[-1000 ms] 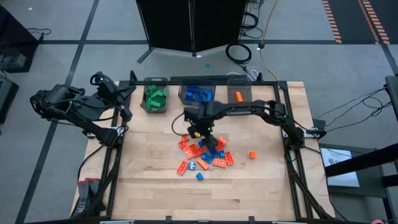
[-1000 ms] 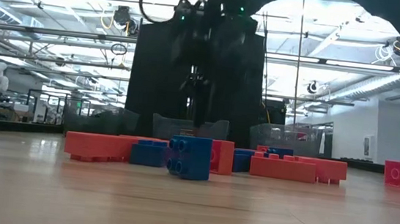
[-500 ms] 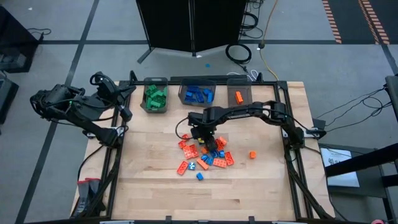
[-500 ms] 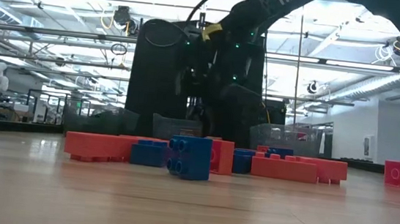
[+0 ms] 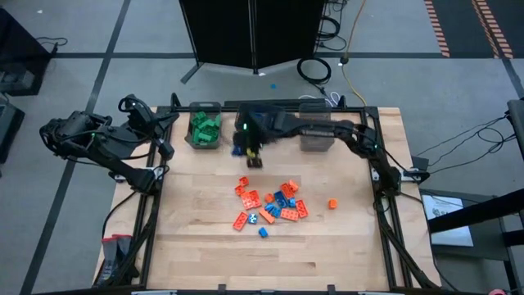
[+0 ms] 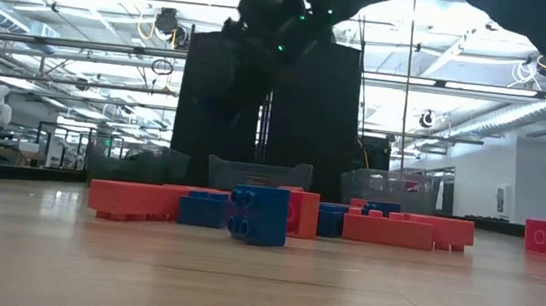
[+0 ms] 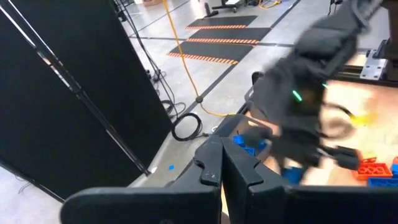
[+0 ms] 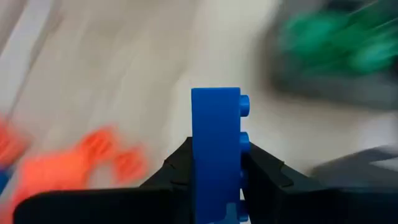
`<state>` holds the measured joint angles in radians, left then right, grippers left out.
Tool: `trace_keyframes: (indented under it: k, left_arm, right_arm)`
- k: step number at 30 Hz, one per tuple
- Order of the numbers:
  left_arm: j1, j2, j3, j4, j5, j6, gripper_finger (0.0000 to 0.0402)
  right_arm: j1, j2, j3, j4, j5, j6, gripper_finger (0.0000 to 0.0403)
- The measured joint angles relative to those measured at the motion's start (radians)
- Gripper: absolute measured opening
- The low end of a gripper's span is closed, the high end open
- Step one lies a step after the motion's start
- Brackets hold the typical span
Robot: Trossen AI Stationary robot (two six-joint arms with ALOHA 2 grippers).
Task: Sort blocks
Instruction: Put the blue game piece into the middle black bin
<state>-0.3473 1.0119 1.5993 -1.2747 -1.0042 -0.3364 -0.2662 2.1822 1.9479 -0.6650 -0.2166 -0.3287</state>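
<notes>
**Right arm carries a blue brick over the bins**

The right gripper (image 5: 248,150) hangs above the far part of the pale wooden table (image 5: 196,246), its two dark fingers (image 8: 261,169) clamped on an upright blue studded plastic brick (image 8: 216,149), the studs facing sideways. From overhead it sits just in front of the grey translucent middle bin (image 5: 260,111), which the arm largely covers. At the gripper's 9 o'clock is the grey translucent bin of green bricks (image 5: 204,127); at its 3 o'clock is a third grey bin (image 5: 315,141), partly under the arm.

Toward 6 o'clock from the gripper, a loose pile of orange-red and blue studded bricks (image 5: 270,203) lies mid-table. One small orange-red brick (image 5: 332,203) sits apart at the pile's 3 o'clock, and a small blue brick (image 5: 263,233) lies just off its near edge.

The left gripper (image 7: 222,171) waits high above the frame's back left corner, its fingers pressed together on nothing.
</notes>
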Motion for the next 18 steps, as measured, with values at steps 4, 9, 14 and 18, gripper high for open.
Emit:
trace_keyframes:
  k: [4, 9, 14, 18]
  left_arm:
    - [0.0, 0.0, 0.0, 0.001, 0.0, -0.007, 0.0]
    - [0.0, 0.0, 0.0, 0.0, 0.0, -0.025, 0.0]
    - [0.0, 0.0, 0.0, 0.0, 0.0, -0.025, 0.0]
    - [0.0, 0.0, 0.0, -0.002, 0.0, -0.025, 0.0]
  right_arm:
    - [-0.112, 0.0, 0.023, 0.135, 0.014, 0.094, 0.0074]
    - [-0.224, 0.006, 0.024, 0.148, 0.088, 0.189, 0.0074]
    - [-0.269, 0.029, 0.023, 0.038, 0.084, 0.181, 0.0076]
    - [-0.272, 0.036, 0.024, 0.003, 0.08, 0.156, 0.0151]
